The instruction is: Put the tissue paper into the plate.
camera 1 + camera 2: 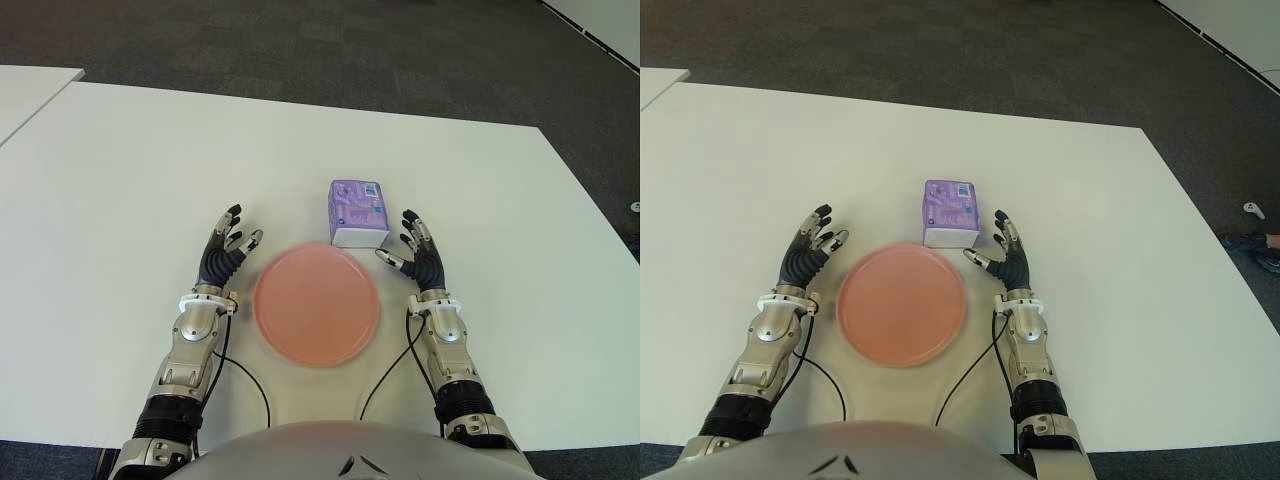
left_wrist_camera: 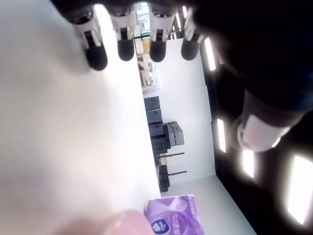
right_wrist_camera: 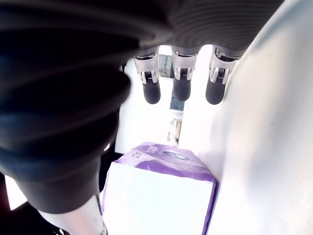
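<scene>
A purple and white tissue pack (image 1: pixel 358 213) stands on the white table (image 1: pixel 120 180), just beyond the far right rim of the round pink plate (image 1: pixel 316 304). My right hand (image 1: pixel 415 252) is to the right of the plate, its fingers spread and empty, a few centimetres from the pack's right side. The right wrist view shows the tissue pack (image 3: pixel 161 191) close below the straight fingers (image 3: pixel 181 84). On the plate's left my left hand (image 1: pixel 228 246) shows with open fingers and nothing in it. The plate holds nothing.
A second white table (image 1: pixel 25 88) edges in at the far left. Dark carpet (image 1: pixel 330 50) lies beyond the table's far edge. Black cables (image 1: pixel 248 380) run from both wrists across the table near its front edge.
</scene>
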